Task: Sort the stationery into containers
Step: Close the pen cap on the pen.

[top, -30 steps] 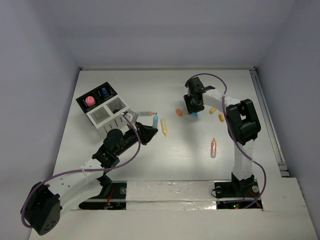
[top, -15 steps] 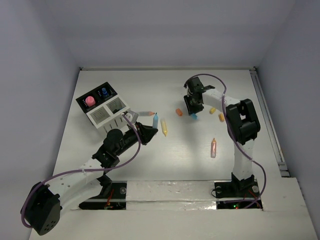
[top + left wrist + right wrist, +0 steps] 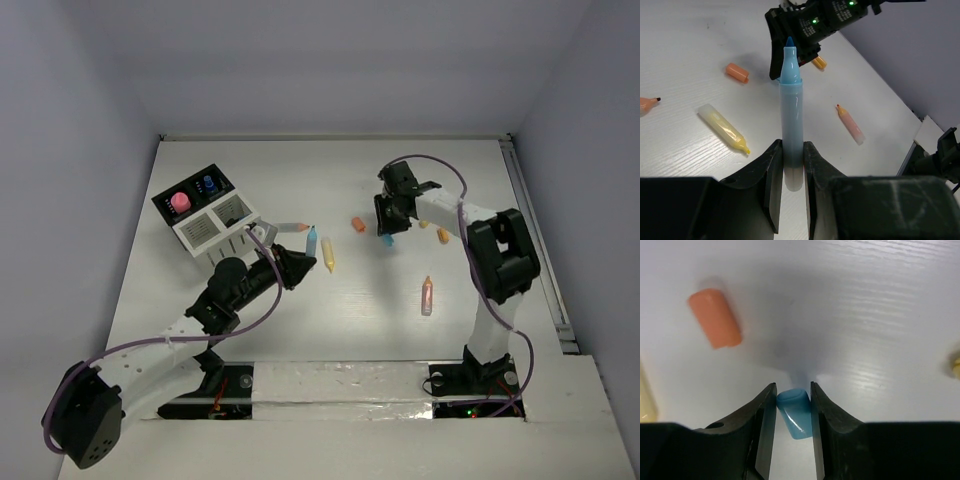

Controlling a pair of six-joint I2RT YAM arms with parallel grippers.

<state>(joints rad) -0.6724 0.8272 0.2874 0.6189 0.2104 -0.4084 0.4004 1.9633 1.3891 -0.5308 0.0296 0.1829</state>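
My left gripper [image 3: 792, 146] is shut on the lower end of an uncapped light blue marker [image 3: 791, 115], whose tip points away toward the right arm. From above, this marker [image 3: 311, 240] sticks out of the left gripper [image 3: 296, 262] near the table's middle. A small blue cap [image 3: 796, 415] is pinched between the jaws of my right gripper [image 3: 792, 387], just over the table. In the top view the right gripper [image 3: 388, 226] is right of centre, with the blue cap [image 3: 389, 238] at its tip. The containers [image 3: 205, 216] stand at the back left.
Loose on the table lie a yellow marker [image 3: 328, 255], an orange cap [image 3: 358, 224], a pink marker [image 3: 427, 295], two small orange-yellow pieces [image 3: 443, 235] and a clear orange-tipped marker [image 3: 290, 228]. A pink item [image 3: 180, 201] and a blue-capped bottle [image 3: 208, 184] sit in the black compartments.
The right gripper's jaws have narrowed onto the blue cap and its wrist has shifted slightly right. The left arm and its blue marker have not moved.
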